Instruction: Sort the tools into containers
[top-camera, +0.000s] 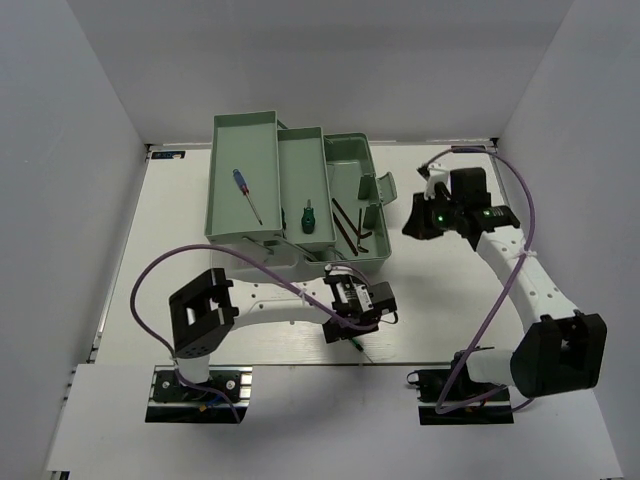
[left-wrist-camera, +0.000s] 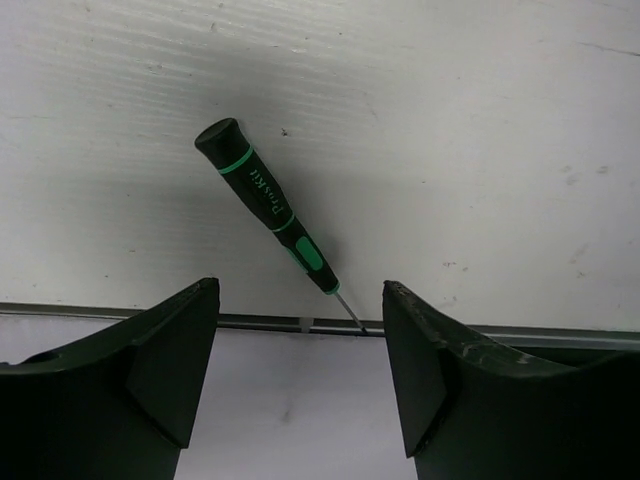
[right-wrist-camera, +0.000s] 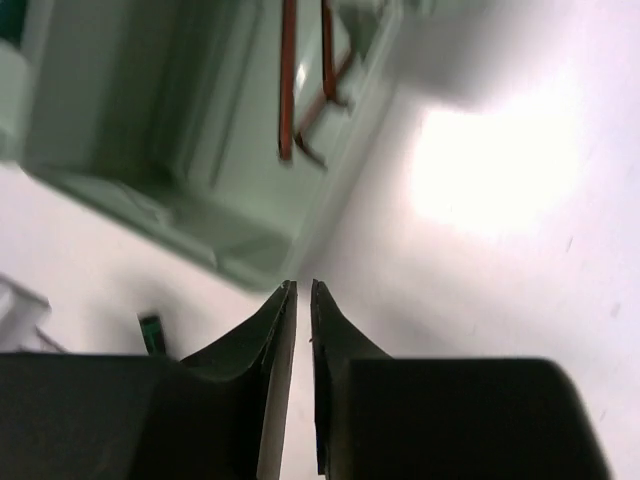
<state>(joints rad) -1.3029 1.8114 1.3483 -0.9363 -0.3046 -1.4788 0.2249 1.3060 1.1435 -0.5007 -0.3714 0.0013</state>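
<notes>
The top external camera looks steeply down from high behind the near edge, taking in the whole white counter (top-camera: 430, 300) and the pale mint-green plastic toolbox (top-camera: 225, 180). The left wrist camera hangs close over the counter's near edge, facing the slim dark green-handled precision screwdriver (left-wrist-camera: 270, 210), also visible from above. The blurred right wrist camera faces the toolbox's right side.

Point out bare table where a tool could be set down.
Bare table left of the toolbox, and between the left gripper and the right arm. Crowded under the left gripper, where the green screwdriver lies.
</notes>
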